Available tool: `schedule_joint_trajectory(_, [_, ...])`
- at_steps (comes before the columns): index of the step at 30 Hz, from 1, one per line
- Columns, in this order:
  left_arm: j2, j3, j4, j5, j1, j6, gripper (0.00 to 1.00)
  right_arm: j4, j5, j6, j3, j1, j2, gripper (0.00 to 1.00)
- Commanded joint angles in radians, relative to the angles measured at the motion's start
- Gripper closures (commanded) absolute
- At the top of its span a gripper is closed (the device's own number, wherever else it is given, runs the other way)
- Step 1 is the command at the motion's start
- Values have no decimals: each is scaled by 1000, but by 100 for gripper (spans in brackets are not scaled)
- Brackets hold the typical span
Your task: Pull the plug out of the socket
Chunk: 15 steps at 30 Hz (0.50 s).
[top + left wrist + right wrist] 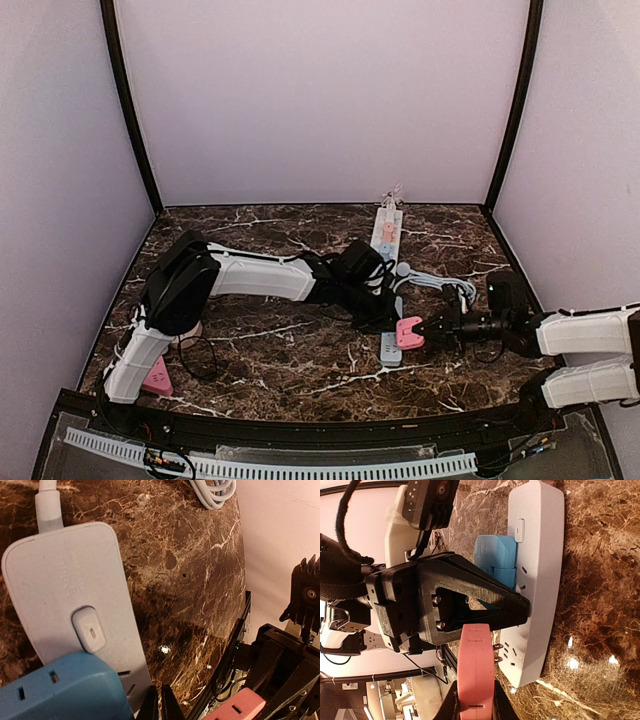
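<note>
A white power strip (388,350) lies mid-table, with a blue plug (495,560) seated in it. My right gripper (420,330) is shut on a pink plug (409,333). In the right wrist view the pink plug (476,670) sits between my fingers with its prongs bare, a small gap away from the strip (540,580). My left gripper (385,312) is shut and empty, its tips on the strip beside the blue plug. In the left wrist view (159,707) the tips are at the strip's edge (65,580), next to the blue plug (60,690).
A second power strip (388,232) with plugs in it lies at the back. A coiled grey cable (440,283) lies right of the arms' meeting point. Another pink plug (157,377) and a black cable loop (200,357) lie near the left arm's base.
</note>
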Motion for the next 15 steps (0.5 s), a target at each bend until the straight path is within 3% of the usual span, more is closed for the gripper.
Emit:
schedule_joint_trajectory(1, [50, -43, -152, -38, 5, 28, 96, 47, -40, -21, 21, -6, 41, 100])
schedule_joint_trajectory(6, [39, -3, -161, -19, 5, 43, 96, -122, 2, -77, 77, -6, -36, 100])
schedule_joint_trajectory(15, [-2, 123, -149, 10, 5, 63, 92, -647, 194, -220, 267, -16, -185, 100])
